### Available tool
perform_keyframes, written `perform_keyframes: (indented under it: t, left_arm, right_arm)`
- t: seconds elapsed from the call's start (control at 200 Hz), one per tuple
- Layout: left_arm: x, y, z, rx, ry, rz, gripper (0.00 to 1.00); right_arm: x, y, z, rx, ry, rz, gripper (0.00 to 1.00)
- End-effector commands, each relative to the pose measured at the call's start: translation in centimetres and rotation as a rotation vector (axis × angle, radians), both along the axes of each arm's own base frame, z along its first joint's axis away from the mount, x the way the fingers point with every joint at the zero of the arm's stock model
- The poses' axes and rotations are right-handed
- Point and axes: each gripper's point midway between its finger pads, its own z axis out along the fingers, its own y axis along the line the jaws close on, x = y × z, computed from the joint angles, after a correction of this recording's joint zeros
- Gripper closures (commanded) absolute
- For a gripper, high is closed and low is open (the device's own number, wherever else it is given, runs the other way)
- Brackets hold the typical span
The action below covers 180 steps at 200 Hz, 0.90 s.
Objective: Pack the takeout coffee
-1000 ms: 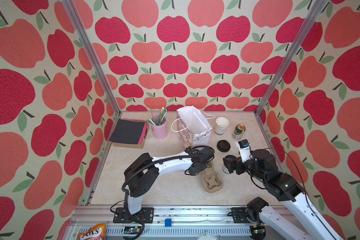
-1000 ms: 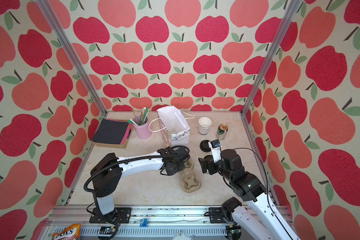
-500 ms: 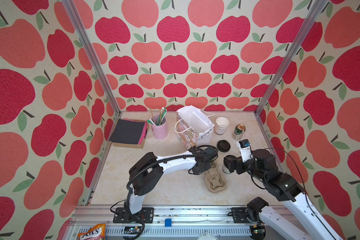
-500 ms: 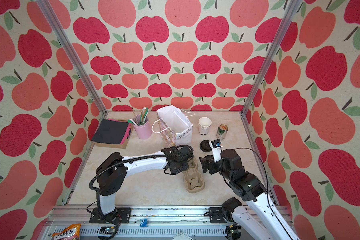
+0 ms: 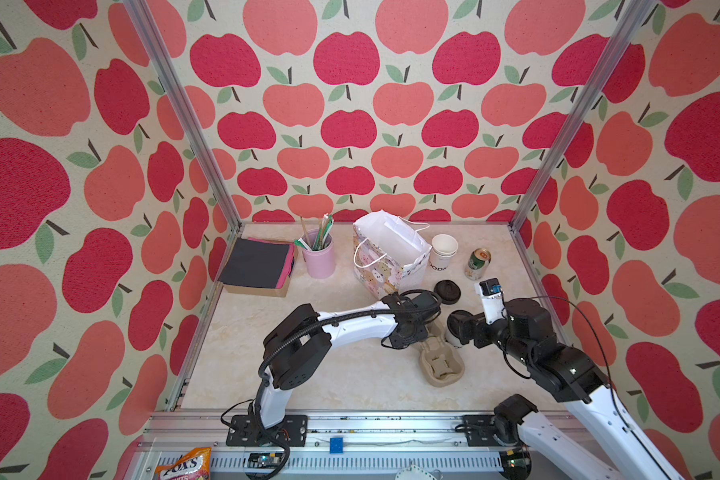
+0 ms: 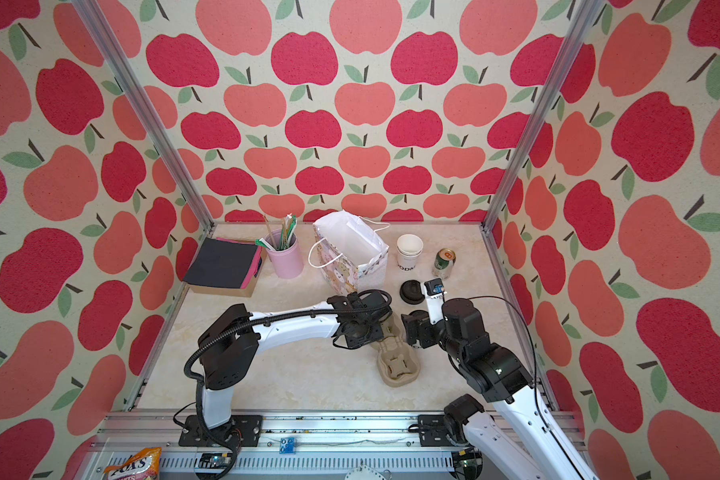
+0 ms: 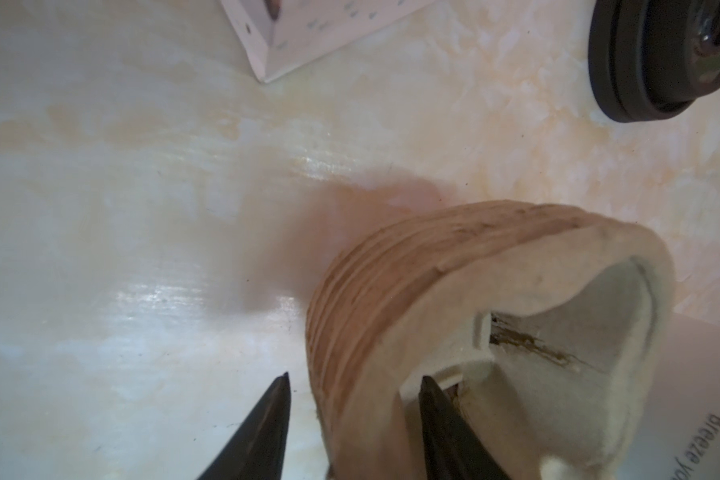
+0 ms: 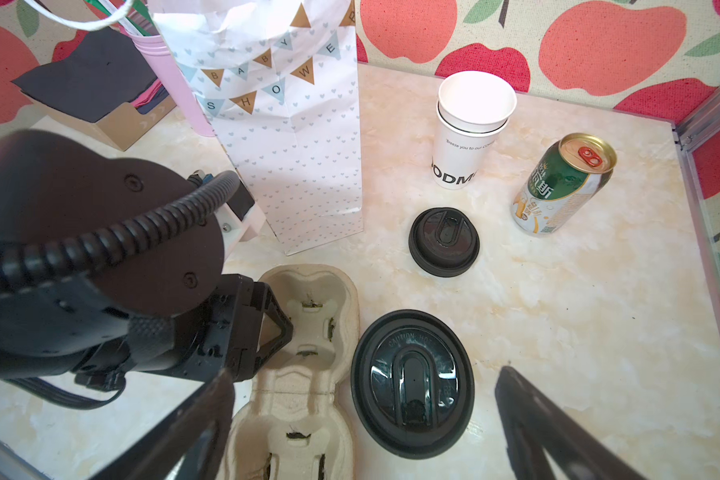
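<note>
Both sets of jaws apart | left gripper (image 7: 355,376) straddles pulp carrier (image 7: 391,266) rim | right gripper (image 8: 364,374) spread wide either side of takeout coffee (image 8: 412,384), not touching it | coffee upright on table (image 8: 578,332), just beside pulp carrier

The right wrist camera hangs close above the takeout coffee (image 8: 412,384), facing the back wall (image 8: 599,41). The left wrist camera sits low beside the coffee, and both wrist views share the cup carrier (image 7: 433,311) next to it. Both top views look steeply down from high above it, onto the whole table (image 5: 308,374).
</note>
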Motion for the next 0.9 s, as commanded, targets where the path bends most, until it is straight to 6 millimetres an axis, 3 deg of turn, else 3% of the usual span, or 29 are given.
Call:
perform_keyframes:
  t: [0.0, 0.38, 0.59, 0.735, 0.895]
  left_arm:
    - [-0.1, 0.5, 2.4, 0.000, -0.042, -0.020, 0.41]
    - [0.8, 5.4, 10.7, 0.046, -0.317, -0.098, 0.31]
    - [0.1, 9.6, 12.5, 0.052, -0.435, -0.109, 0.29]
    - [-1.5, 11.6, 12.9, 0.024, -0.494, -0.187, 0.26]
    - [-3.0, 14.8, 13.7, -0.001, -0.575, -0.236, 0.14]
  right_arm:
    - [0.0, -0.4, -0.2, -0.015, 0.006, -0.012, 0.01]
    - [0.4, 1.3, 1.1, 0.041, 0.004, 0.042, 0.01]
    - [1.9, 3.6, 2.5, 0.084, 0.010, 0.088, 0.01]
    - [3.6, 5.2, 4.0, 0.085, -0.001, 0.121, 0.01]
    - [6.4, 6.6, 5.9, 0.021, -0.014, 0.136, 0.01]
